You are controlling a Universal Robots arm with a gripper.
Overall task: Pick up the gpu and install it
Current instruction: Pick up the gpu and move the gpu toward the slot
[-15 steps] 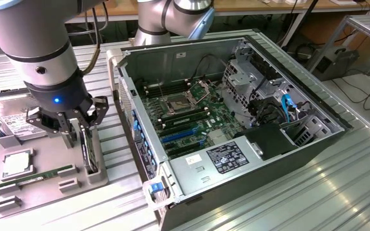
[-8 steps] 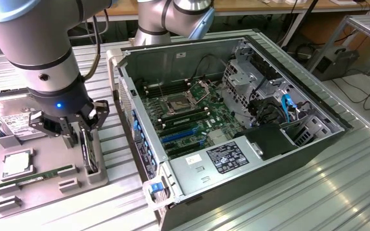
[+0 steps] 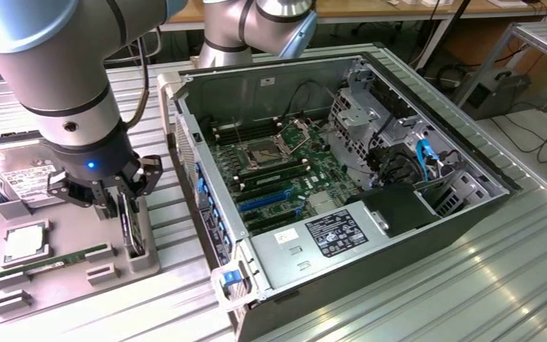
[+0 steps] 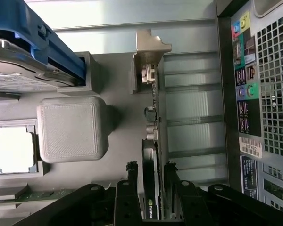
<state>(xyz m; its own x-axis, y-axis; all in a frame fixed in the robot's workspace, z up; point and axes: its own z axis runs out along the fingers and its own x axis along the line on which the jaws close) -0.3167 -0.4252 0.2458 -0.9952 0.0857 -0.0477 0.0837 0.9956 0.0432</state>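
gripper [image 4: 151,168]: hanging open, fingers [image 4: 132,175] straddling the upright gpu [image 4: 154,113]
contact: cannot tell whether fingers are touching it

**A:** Where's your gripper [image 3: 129,208] sitting?
**B:** At the exterior view's left, down over the gpu [image 3: 134,239], with the jaws spread either side of its top edge. The card stands on edge in the grey fixture tray [image 3: 76,226].
**A:** And the case?
**B:** Your open PC case [image 3: 254,89] lies just beside the tray, towards the exterior view's right, motherboard [image 3: 288,167] exposed. The hard drive [image 3: 22,178] is at the tray's far end.
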